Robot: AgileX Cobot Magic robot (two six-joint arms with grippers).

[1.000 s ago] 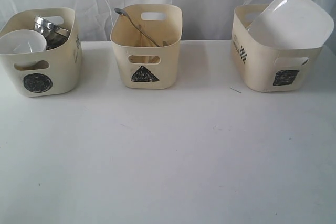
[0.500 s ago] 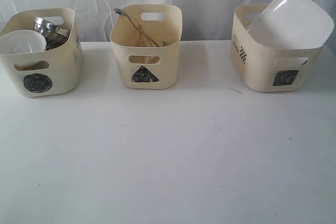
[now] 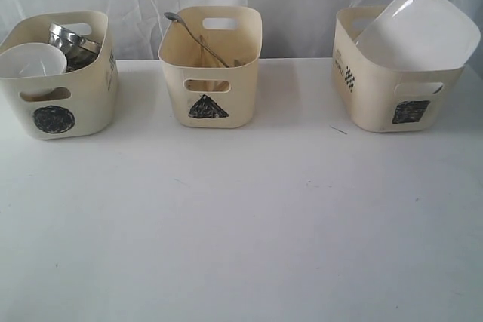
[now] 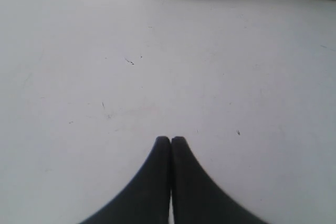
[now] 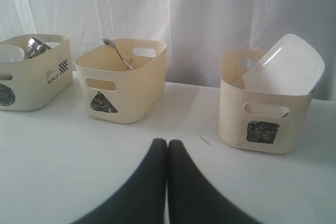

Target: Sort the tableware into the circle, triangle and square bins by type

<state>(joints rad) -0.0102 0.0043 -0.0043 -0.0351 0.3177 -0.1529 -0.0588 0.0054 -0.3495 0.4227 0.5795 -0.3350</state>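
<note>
Meeting tip to tip, the left jaws and right jaws grip nothing above the table (image 4: 63,77).

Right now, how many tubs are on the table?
3. In the exterior view, the circle tub stands on the left, the triangle tub in the middle and the square tub on the right. None seems hidden.

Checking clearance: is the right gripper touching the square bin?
Apart. The right wrist view shows the right gripper, shut and empty, with a stretch of bare white table between its tips and the square bin.
</note>
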